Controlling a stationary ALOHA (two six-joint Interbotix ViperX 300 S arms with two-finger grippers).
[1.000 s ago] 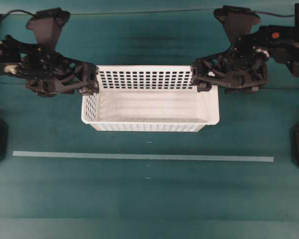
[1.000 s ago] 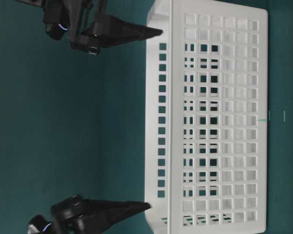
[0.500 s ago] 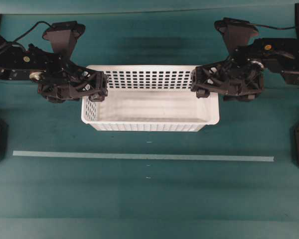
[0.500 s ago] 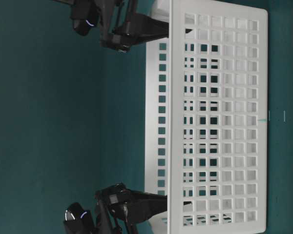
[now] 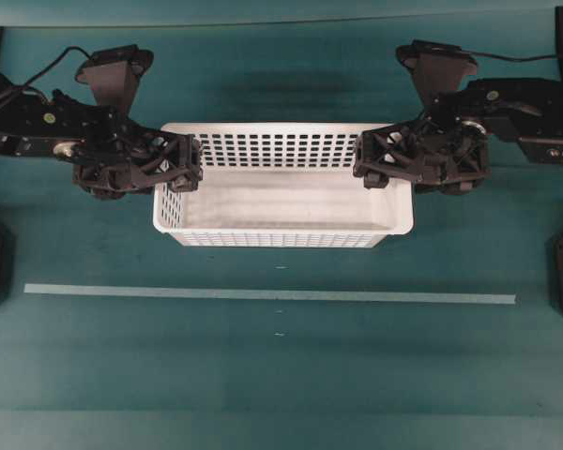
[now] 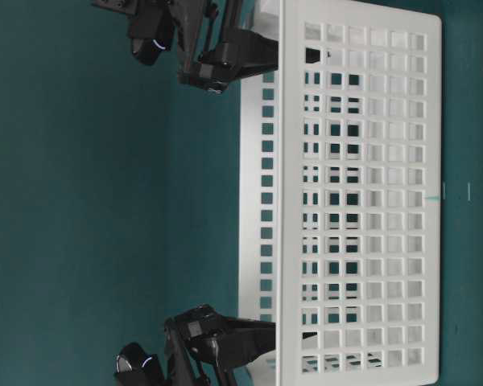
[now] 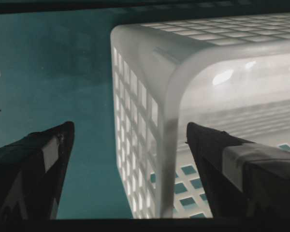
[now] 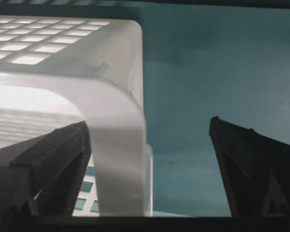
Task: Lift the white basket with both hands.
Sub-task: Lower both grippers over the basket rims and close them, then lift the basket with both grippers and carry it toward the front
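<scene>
Overhead: white basket (image 5: 281, 187) upper centre on green bench (image 5: 281, 375), above pale strip (image 5: 263, 295). Left pincer (image 5: 183, 169) over basket's left end, right pincer (image 5: 375, 164) over right end; tips hard to make out against arms.
Table-level: view turned sideways, lower arm cut off.
Left wrist: jaws spread wide, straddling corner wall, no contact visible.
Right wrist: same, released, rim between jaws.

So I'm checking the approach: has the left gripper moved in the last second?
Yes. In the overhead view the left gripper has shifted rightward and now straddles the white basket's left wall, jaws open; the basket itself hasn't moved.
</scene>
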